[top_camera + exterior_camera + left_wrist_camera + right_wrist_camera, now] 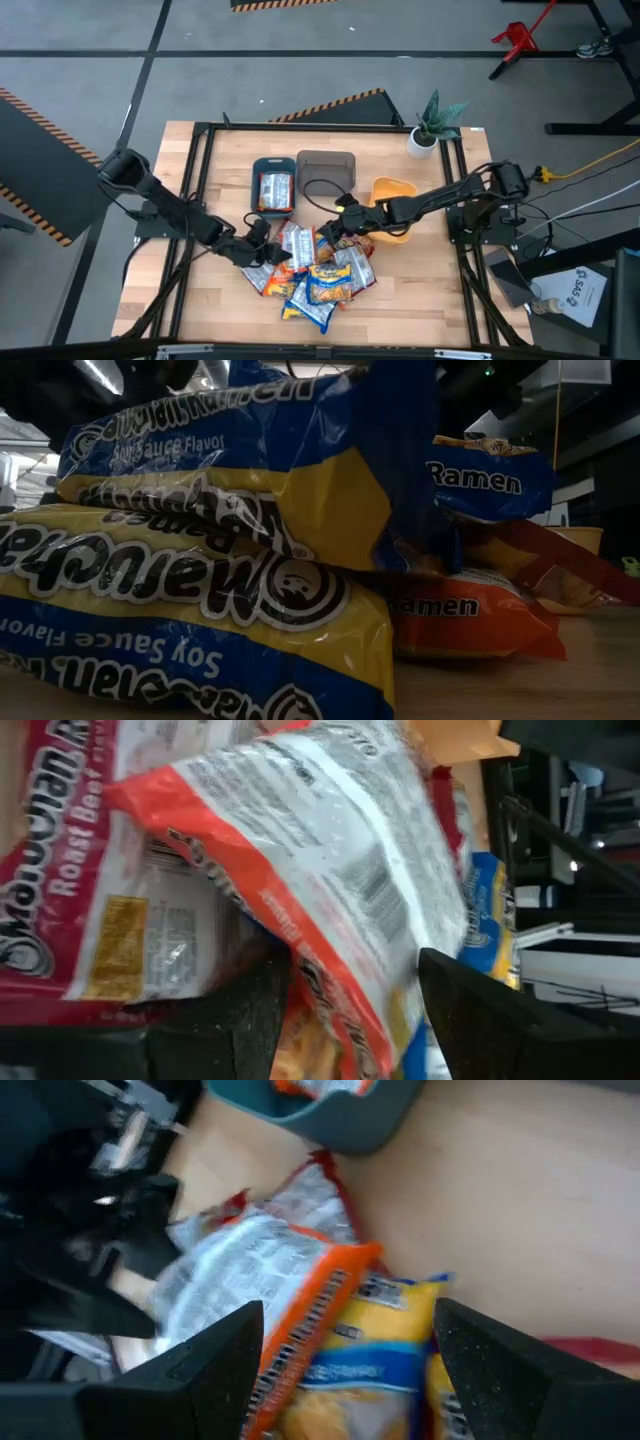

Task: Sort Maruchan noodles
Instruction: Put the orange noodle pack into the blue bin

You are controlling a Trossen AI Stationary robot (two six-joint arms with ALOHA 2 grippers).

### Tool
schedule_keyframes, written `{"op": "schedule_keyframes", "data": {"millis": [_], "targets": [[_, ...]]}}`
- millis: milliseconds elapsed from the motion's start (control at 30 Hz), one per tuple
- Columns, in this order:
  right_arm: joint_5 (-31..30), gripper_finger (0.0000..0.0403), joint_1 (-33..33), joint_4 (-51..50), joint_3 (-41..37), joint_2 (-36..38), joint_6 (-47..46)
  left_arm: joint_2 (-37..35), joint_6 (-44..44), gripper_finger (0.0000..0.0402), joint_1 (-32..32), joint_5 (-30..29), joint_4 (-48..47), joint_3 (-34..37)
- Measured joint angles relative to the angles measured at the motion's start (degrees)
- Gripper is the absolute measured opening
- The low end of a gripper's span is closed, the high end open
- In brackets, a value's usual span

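Observation:
Several Maruchan noodle packets lie in a loose heap point(315, 270) on the wooden table, near its front middle. They are yellow-and-blue point(200, 600), orange-red point(460, 620) and silvery-white with red point(330, 850). One more packet point(274, 190) lies in the teal tray. My left gripper point(262, 238) is open at the heap's left edge. In its wrist view point(352, 960) its fingers stand on either side of a silvery packet with an orange edge. My right gripper point(338, 222) is open and empty just above the heap's far side, over silvery and yellow packets point(350, 1308). My left gripper has its two fingers point(250, 1010) level on either side of the silvery packet's orange-edged end point(330, 990), coming from the table's left. I cannot tell whether they touch it. The packet lies tilted on the heap.
A teal tray point(256, 172), a grey tray point(327, 160) and an orange tray point(395, 190) stand in a row behind the heap. A small potted plant point(435, 125) stands at the far right corner. Bare wood shows at the table's front left and front right.

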State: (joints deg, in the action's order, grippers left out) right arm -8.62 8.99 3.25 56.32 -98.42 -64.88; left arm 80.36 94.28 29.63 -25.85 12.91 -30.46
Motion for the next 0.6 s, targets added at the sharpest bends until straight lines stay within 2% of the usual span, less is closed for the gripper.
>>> {"op": "schedule_keyframes", "data": {"millis": [267,400,600], "targets": [[1.7,0.0280,0.0,1.2,0.0,-1.1,0.5,2.7,1.6,0.0218,-0.5,-1.3,1.7,0.0],[2.2,0.0280,0.0,1.2,0.0,-1.2,0.6,2.7,-0.3,0.0213,-1.8,-3.0,4.1,0.0],[2.2,0.0280,0.0,1.3,0.0,-1.2,2.0,3.3,-1.7,0.0196,-3.3,-1.6,5.6,0.0]]}}
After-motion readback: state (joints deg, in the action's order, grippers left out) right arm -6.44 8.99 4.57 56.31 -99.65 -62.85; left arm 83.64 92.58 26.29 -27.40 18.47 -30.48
